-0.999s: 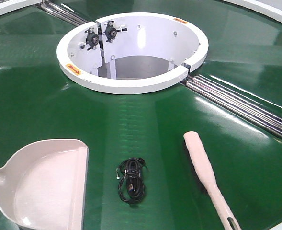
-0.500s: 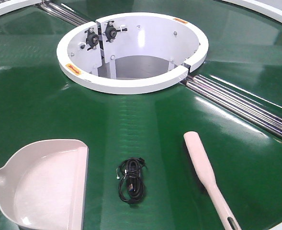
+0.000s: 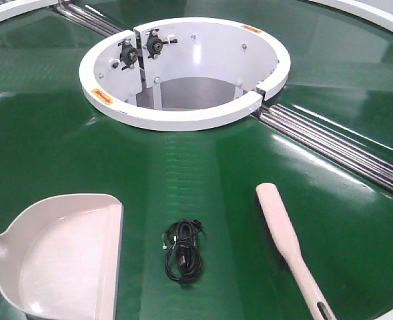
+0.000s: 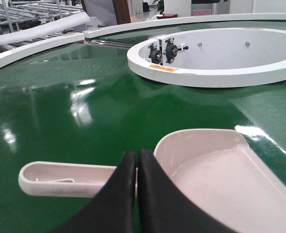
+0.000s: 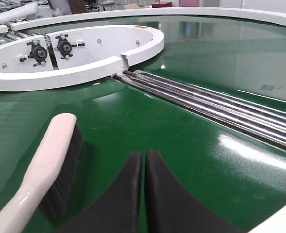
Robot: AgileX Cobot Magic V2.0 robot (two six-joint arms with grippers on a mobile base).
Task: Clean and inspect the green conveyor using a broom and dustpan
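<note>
We begin at the left pincer [image 4: 137, 160]. Its two black fingers are pressed together with nothing between them, low over the green conveyor [image 4: 84, 116]. Just beyond its tips lies the dustpan [image 4: 220, 174]. The handle runs out to this pincer's left, and the wide pan spreads to its right, flat on the belt. We cannot tell whether the tips touch the handle. Farther ahead of this pincer, a little to its right, sits the white ring [image 4: 215, 76].

In the front view, where neither pincer shows, a coiled black cable [image 3: 183, 252] rests on the belt between the dustpan and the broom [image 5: 45, 158], touching neither.

The broom lies just to the left of the right pincer [image 5: 143, 158], apart from its fingers. Its bristles are down and its head points away toward the ring. This pincer's fingers are also closed together, with only a thin seam between them, and they grip nothing. Ahead of it and to its right, the steel rollers [image 5: 206, 104] cross the belt, running outward from the gap in the ring.
</note>
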